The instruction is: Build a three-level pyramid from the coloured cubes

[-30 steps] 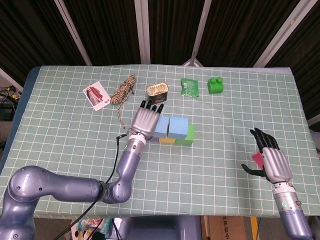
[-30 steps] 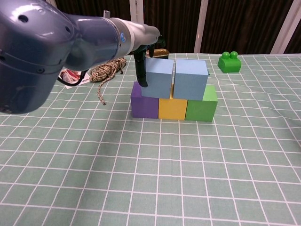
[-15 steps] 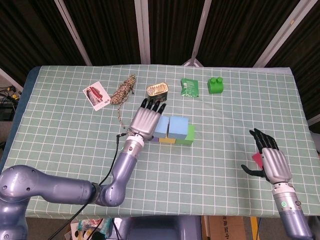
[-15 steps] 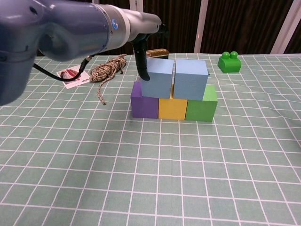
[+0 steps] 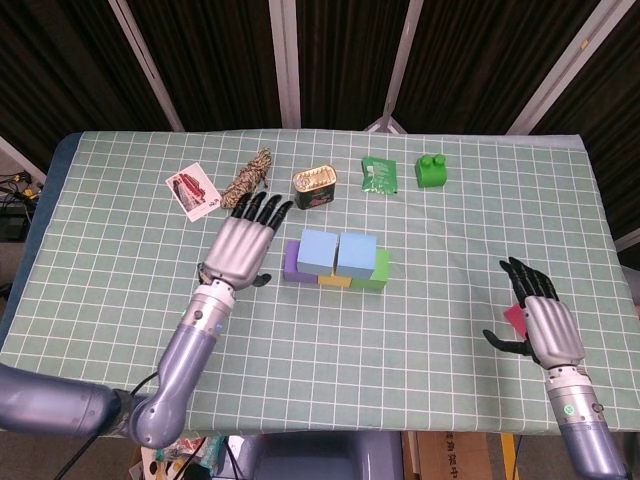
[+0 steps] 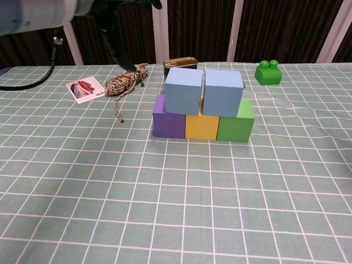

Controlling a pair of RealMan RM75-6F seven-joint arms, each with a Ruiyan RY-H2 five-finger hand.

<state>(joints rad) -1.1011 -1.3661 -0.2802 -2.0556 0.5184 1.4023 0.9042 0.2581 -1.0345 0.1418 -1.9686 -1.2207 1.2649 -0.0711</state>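
The left hand [image 5: 238,248] is hovering over the checked green surface [image 5: 120,280] just left of the cube stack, its fingers spread apart and nothing in its grasp. It is standing clear of the cubes, not touching them. In the chest view only a dark part of it is showing at the top left, above the rope.

The right hand [image 5: 540,320] is sitting well apart from the stack, near the right front edge of the surface. Its fingers are loosely extended over a small red cube [image 5: 515,318], which is peeking out at the palm side; I cannot tell whether the hand is actually gripping it or only resting beside it.

The pyramid is standing near the middle of the surface. The bottom row is running purple cube [image 6: 169,118], yellow cube [image 6: 202,126], green cube [image 6: 236,124], all touching side by side. Two light blue cubes are sitting on top, the left blue cube [image 6: 183,91] and the right blue cube [image 6: 223,92], with a narrow gap between them, each spanning a seam of the row below. The top level is not yet placed.

Behind the stack a coil of rope [image 5: 247,181] is lying beside a picture card [image 5: 193,190], with a tin can [image 5: 315,182] just behind the cubes, then a green packet [image 5: 380,174] and a green toy brick [image 6: 268,72] further right.
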